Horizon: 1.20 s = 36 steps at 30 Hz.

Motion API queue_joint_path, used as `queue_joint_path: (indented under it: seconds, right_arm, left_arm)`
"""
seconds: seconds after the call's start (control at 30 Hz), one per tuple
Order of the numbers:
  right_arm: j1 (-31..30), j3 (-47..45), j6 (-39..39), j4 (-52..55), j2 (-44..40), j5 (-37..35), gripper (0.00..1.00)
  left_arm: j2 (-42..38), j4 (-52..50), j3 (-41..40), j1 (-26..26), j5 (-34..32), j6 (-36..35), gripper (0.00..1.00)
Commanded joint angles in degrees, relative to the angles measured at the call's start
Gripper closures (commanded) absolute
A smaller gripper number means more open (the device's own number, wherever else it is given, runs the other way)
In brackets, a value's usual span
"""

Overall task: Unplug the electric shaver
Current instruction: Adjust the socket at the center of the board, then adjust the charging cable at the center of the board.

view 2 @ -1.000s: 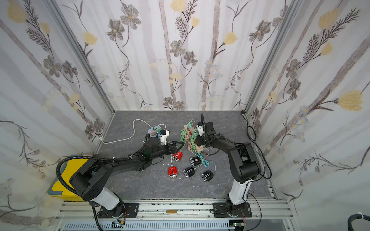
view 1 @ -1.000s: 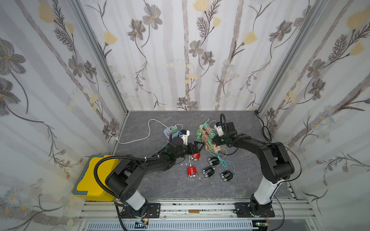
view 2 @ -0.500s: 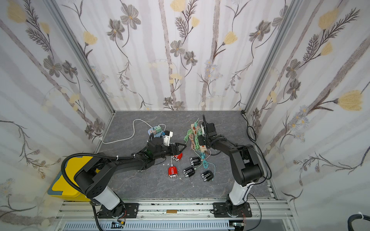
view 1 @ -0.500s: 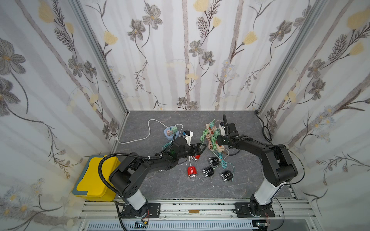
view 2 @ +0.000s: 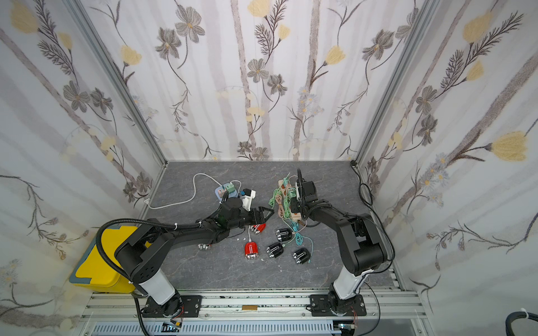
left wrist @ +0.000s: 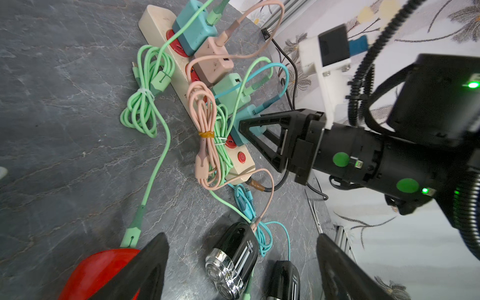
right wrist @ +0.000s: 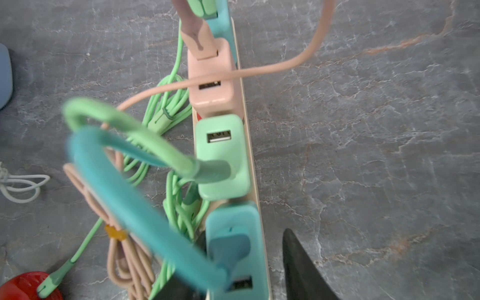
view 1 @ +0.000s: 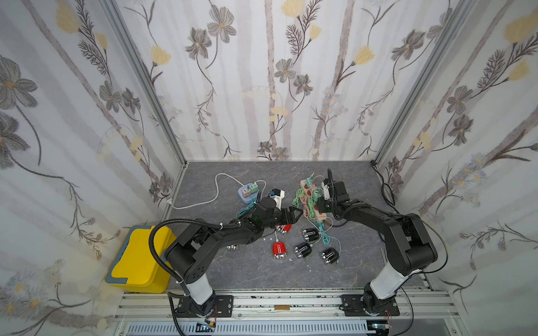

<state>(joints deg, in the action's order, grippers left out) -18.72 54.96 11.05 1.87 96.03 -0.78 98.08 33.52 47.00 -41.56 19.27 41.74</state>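
Several electric shavers lie on the grey floor: a red shaver (view 1: 279, 250), a second red one (view 1: 283, 228) half under my left gripper, and black shavers (view 1: 311, 234) trailing coloured cables. Those cables run to chargers on a beige power strip (view 1: 305, 186). My left gripper (view 1: 294, 213) is open and hovers over the second red shaver with nothing between its fingers (left wrist: 145, 272). My right gripper (right wrist: 239, 283) is open, its jaws either side of the teal charger (right wrist: 236, 249) at the strip's end, with a gap on one side. The right gripper (left wrist: 249, 132) also shows in the left wrist view.
A yellow bin (view 1: 139, 261) stands at the front left. A small blue socket hub (view 1: 247, 193) with a white cable (view 1: 217, 186) lies at the back left. Bundled green and pink cables (left wrist: 207, 124) lie beside the strip. Another shaver head (view 1: 233, 248) peeks from under the left arm.
The right gripper's jaws have spread apart around the teal charger. The left gripper has shifted right toward the strip and narrowed slightly.
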Motion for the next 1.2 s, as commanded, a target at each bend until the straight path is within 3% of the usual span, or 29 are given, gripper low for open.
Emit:
queue_joint_path:
  seconds: [0.0,0.1,0.27,0.7,1.17]
  right_arm:
    - [0.0,-1.7,0.7,-1.1,-2.5,0.6,0.48]
    - [0.0,-4.1,1.1,-1.1,-4.2,2.5,0.45]
    - [0.2,-8.9,3.2,-1.8,-11.0,4.7,0.51]
    - [2.9,-13.7,5.7,-1.8,-16.6,7.2,0.58]
    - [3.7,-15.7,5.9,-3.0,-17.1,8.2,0.58]
  left_arm:
    - [1.3,-0.3,1.8,-0.4,0.8,-1.0,0.15]
    - [2.7,-2.2,4.3,-1.1,0.8,-2.2,0.18]
    - [6.4,-8.0,11.0,-2.1,-0.5,-4.3,0.23]
    - [18.7,-29.0,32.1,-7.6,-12.0,-9.1,0.42]
    - [27.0,-34.8,42.0,-8.5,-15.6,-11.3,0.52]
